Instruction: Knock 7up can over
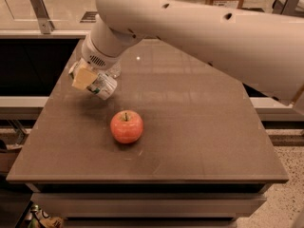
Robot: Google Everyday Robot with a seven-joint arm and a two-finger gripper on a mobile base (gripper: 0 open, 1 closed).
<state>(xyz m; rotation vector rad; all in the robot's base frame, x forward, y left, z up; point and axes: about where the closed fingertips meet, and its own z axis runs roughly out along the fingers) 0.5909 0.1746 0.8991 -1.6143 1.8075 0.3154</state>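
The 7up can [103, 85], white and green, is tilted with its top to the upper left, over the left part of the brown table [199, 127]. My gripper [88, 78] is shut on it, a tan finger pad [83, 78] lying over the can's upper left side. The big white arm [199, 27] comes in from the upper right and hides the far finger.
A red apple [126, 126] stands on the table just in front and to the right of the can. A clear plastic bottle [114, 70] is partly hidden behind the wrist. The table's left edge is close to the gripper. A counter runs along the back.
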